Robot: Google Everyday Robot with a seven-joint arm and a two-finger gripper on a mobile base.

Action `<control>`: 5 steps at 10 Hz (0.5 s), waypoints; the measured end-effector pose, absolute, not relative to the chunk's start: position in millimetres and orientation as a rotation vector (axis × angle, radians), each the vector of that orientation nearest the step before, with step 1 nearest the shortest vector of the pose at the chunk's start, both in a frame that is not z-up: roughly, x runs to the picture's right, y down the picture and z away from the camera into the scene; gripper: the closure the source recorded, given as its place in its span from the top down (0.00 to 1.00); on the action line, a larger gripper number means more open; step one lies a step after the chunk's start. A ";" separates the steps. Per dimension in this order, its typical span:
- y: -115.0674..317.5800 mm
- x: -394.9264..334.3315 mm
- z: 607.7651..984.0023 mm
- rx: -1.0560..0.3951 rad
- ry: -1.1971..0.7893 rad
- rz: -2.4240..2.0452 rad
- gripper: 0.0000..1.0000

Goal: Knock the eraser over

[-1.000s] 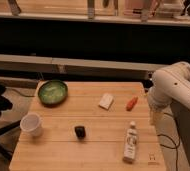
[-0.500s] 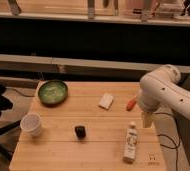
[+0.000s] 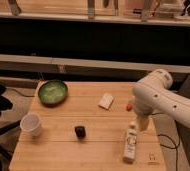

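Note:
The eraser (image 3: pixel 80 131) is a small black block standing on the wooden table (image 3: pixel 103 150), a little left of its middle and near the front. My white arm (image 3: pixel 158 95) reaches in from the right above the table's right side. The gripper (image 3: pixel 142 122) hangs at the arm's lower end, just above the top of a white bottle, well to the right of the eraser and apart from it.
A white cup (image 3: pixel 31 125) stands at the front left. A green bowl (image 3: pixel 53 92) sits at the back left. A flat white slab (image 3: pixel 106 101) and an orange piece (image 3: pixel 129 106) lie at the back. A white bottle (image 3: pixel 131 141) lies at the front right.
My arm has swung left from the table's right edge to over its right side, closer to the eraser. The objects on the table have not moved.

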State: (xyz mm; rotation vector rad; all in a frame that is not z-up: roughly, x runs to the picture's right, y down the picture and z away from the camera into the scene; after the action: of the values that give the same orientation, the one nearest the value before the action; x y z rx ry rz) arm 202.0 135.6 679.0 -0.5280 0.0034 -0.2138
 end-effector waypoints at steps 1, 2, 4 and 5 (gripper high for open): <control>137.6 200.7 678.9 -0.525 0.001 -0.224 0.80; 140.6 201.5 678.4 -0.525 -0.001 -0.235 0.80; 146.9 192.5 677.8 -0.522 -0.011 -0.273 0.80; 149.0 188.1 676.9 -0.519 -0.014 -0.291 0.80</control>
State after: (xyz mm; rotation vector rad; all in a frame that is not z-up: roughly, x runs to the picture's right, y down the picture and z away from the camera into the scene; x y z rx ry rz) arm 188.1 149.0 676.9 -0.5191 -0.0140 -0.2907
